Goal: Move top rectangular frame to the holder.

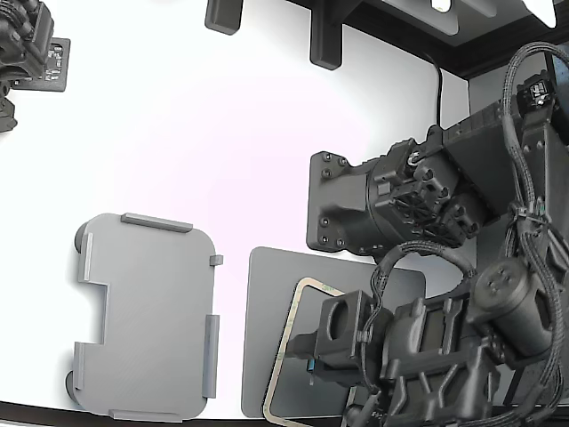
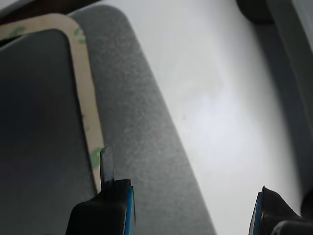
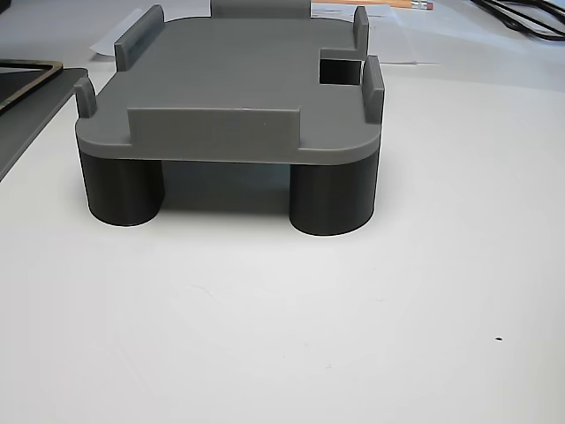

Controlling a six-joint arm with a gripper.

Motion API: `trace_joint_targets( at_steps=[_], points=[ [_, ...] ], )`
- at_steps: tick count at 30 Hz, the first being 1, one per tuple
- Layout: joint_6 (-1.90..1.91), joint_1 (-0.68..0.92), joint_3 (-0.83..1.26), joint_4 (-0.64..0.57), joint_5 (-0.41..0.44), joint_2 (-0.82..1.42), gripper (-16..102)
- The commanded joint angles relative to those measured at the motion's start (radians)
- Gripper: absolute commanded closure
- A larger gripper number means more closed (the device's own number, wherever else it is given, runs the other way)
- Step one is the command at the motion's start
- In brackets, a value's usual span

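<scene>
The thin beige frame (image 1: 286, 331) with greenish marks lies flat on a dark grey slab (image 1: 264, 311) at the exterior view's lower middle. In the wrist view its strip (image 2: 82, 93) runs across the slab (image 2: 137, 142). My gripper (image 1: 310, 371) hangs low over the frame's left long side, jaws wide apart and empty. One fingertip (image 2: 106, 166) sits at the strip's edge and the other (image 2: 274, 213) is over the white table. The light grey holder (image 1: 147, 316) stands empty to the exterior view's left, a gap away from the slab. It shows on round feet in the other view (image 3: 229, 88).
A dark joint of my own arm sits just behind my gripper in the exterior view. Dark fixtures (image 1: 324, 40) stand at the table's far edge and another device (image 1: 31, 53) at the far left. White table (image 1: 222, 160) lies between them.
</scene>
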Motion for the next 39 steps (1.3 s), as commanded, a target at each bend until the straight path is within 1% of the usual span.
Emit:
trace_joint_targets(
  at_steps=[1, 4, 9, 14, 20, 33, 39],
  points=[
    [-0.008, -0.006, -0.054, 0.006, -0.018, -0.067, -14],
    [-0.012, 0.012, -0.091, 0.017, -0.018, -0.126, -14],
    [0.011, 0.057, -0.086, 0.003, -0.015, -0.176, -14],
    [0.031, 0.097, -0.095, -0.057, -0.012, -0.224, -13],
    [-0.005, 0.100, -0.138, -0.101, -0.014, -0.302, -11],
    [-0.014, 0.089, -0.167, -0.106, -0.006, -0.380, 4],
    [-0.023, 0.086, -0.167, -0.106, -0.006, -0.391, 7]
  ],
)
